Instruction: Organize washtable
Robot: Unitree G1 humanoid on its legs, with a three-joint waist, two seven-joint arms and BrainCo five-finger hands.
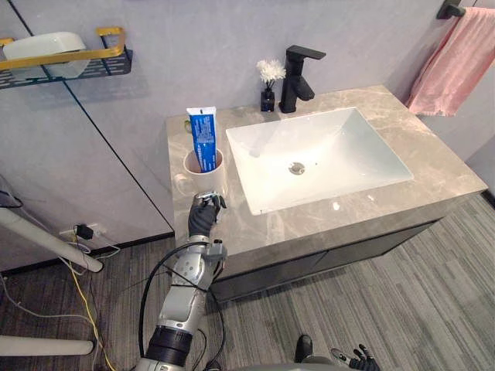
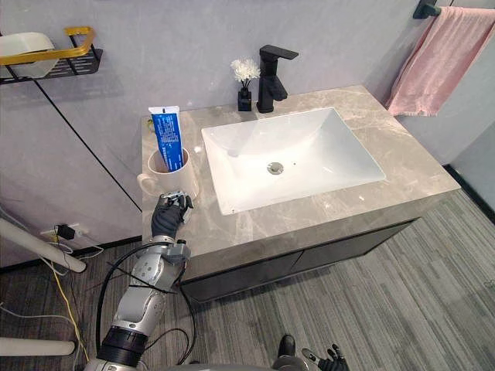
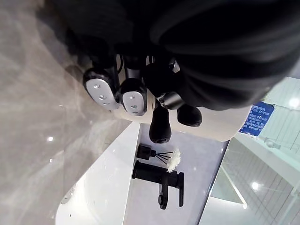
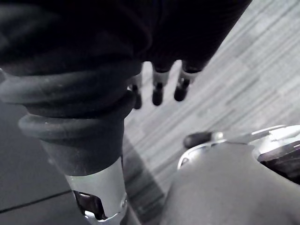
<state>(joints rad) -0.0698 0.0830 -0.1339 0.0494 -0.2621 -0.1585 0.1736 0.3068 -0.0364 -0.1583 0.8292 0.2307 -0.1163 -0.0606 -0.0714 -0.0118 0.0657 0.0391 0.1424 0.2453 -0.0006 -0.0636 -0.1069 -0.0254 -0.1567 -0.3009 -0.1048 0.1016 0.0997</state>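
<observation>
Fingers (image 3: 133,98) of left hand (image 1: 204,219) half-curled, gripping nothing, just short of cream mug (image 1: 204,171) on marbled stone worktop (image 1: 387,201), close beside white basin (image 1: 325,154). Holds blue toothpaste tube (image 1: 203,137), upright, long axis vertical, straight ahead of knuckles. Round, smooth, glazed; probably needs a wider opening first. Right hand (image 4: 157,91) well away from basin, hanging relaxed, uncurled, over striped floor (image 4: 234,70).
</observation>
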